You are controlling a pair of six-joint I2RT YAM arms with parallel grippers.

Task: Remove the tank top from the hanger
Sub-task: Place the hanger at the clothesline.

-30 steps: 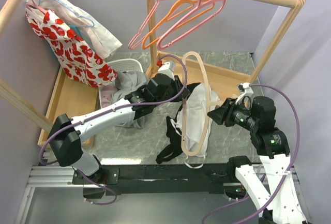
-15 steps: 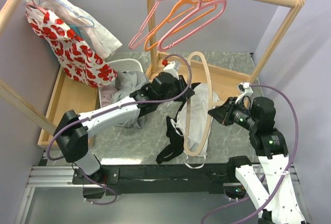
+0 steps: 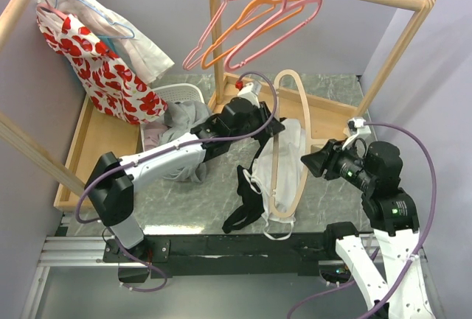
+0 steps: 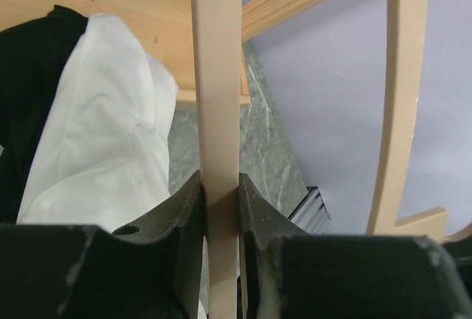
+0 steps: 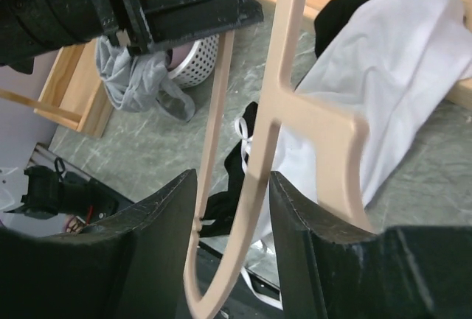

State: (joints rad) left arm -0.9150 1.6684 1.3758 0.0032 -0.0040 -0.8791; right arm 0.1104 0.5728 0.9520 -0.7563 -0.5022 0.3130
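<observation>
Pinching the flat beige hanger, the left gripper is closed; the right gripper is seen spread around its other arm. The white cloth tank top is draped beneath, on the grey marble table.

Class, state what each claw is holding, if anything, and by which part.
The left claw pinches the beige hanger by one of its flat arms. The right claw stands open around the hanger, gripping nothing.
</observation>
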